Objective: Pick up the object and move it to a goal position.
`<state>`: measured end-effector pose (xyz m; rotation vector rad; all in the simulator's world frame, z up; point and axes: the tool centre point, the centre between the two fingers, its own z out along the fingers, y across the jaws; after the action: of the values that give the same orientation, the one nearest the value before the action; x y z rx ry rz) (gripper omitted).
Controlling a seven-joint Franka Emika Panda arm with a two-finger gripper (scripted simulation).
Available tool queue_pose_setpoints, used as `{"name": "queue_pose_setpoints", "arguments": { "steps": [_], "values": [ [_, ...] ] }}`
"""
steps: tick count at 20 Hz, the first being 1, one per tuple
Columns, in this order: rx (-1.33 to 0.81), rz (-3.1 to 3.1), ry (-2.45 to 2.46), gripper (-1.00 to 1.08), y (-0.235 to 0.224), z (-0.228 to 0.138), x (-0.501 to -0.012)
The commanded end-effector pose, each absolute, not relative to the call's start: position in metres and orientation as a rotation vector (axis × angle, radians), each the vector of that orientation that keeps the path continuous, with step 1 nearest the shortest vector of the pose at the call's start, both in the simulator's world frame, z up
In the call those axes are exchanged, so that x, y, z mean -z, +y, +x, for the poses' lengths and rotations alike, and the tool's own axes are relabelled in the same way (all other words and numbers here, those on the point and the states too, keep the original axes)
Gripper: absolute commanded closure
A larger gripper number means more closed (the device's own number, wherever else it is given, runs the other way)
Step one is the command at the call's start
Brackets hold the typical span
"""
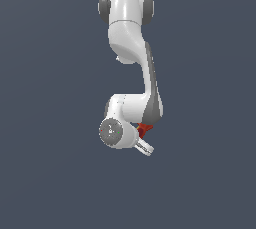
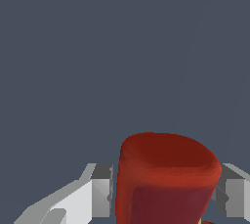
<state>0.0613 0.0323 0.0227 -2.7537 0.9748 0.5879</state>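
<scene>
The object (image 2: 166,179) is a red, rounded, drill-like body. In the wrist view it fills the space between my two grey fingers (image 2: 101,191), which sit close against its two sides. A small yellowish patch shows at its lower edge. In the exterior view only a small red part of the object (image 1: 145,129) shows, next to the white hand and below the forearm. My gripper (image 1: 145,138) is closed around it. The object's dark tip is hidden.
The white arm (image 1: 129,38) stretches from its base at the upper middle of the exterior view down to the hand. All around is a plain dark grey-blue surface with no other objects in view.
</scene>
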Motion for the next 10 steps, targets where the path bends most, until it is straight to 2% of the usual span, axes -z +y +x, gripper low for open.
{"name": "queue_pose_setpoints", "arguments": {
  "steps": [1,10],
  "values": [
    [-0.588,-2.754,0.975,1.08,0.032,0.061,-0.023],
    [-0.588,-2.754,0.975,1.08,0.025,0.054,-0.042]
  ]
}}
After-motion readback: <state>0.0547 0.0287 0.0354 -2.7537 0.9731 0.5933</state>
